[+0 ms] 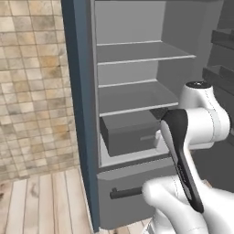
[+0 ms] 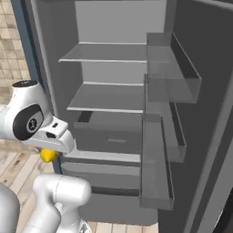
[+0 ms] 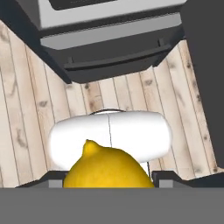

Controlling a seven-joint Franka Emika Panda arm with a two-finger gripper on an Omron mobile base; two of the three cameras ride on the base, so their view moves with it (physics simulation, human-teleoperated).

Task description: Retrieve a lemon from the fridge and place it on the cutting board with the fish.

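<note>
We are carrying the lemon [image 3: 108,168] clamped in our gripper [image 3: 108,177] outside the open fridge [image 2: 118,113]; swinging away fast risks losing it to the floor [image 3: 26,109].

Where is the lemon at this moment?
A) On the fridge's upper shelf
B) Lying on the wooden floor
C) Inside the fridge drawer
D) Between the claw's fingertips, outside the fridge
D: the hand view shows the lemon seated in the claw, above the wooden floor in front of the open fridge.

Yellow lemon [image 3: 108,168] held outside open grey fridge [image 2: 118,95].
</note>
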